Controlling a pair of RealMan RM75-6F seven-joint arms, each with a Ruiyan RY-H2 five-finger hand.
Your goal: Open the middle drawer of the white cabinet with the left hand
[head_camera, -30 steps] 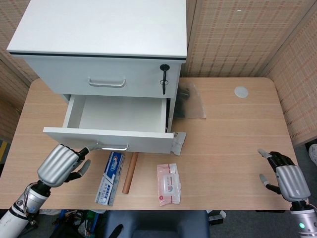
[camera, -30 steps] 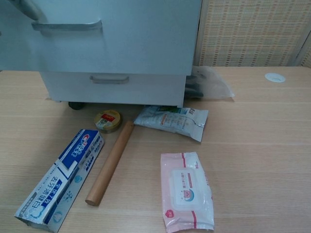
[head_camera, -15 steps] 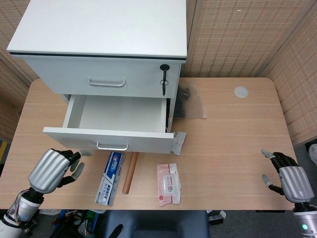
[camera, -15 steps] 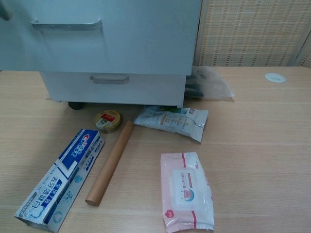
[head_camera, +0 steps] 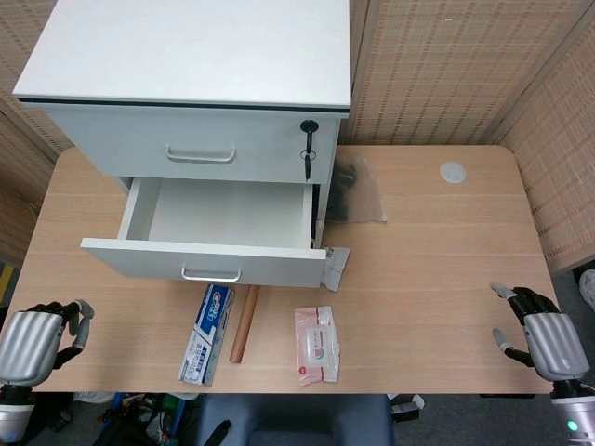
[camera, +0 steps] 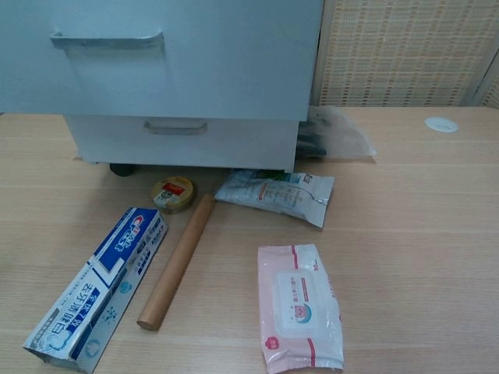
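Note:
The white cabinet (head_camera: 186, 56) stands at the table's back left. Its middle drawer (head_camera: 139, 262) is pulled far out over the table, and the inside shows bare and white. The drawer's front panel (camera: 195, 62) with its metal handle (camera: 105, 37) fills the top of the chest view. My left hand (head_camera: 33, 339) hangs off the table's front left corner, well away from the handle (head_camera: 211, 275), holding nothing, its fingers curled nearly closed. At the front right edge my right hand (head_camera: 544, 334) holds nothing either, fingers spread. Neither hand shows in the chest view.
Under and before the drawer lie a toothpaste box (camera: 97, 284), a wooden rolling pin (camera: 175, 261), a pink wipes pack (camera: 300, 305), a foil pouch (camera: 274, 193) and a small round tin (camera: 173, 193). A clear bag (head_camera: 358, 190) sits right of the cabinet. A key (head_camera: 308, 149) hangs in the top lock.
My left hand has let go of the drawer handle and drawn back down and left to the table's corner. The drawer has stayed out. The right hand has barely moved.

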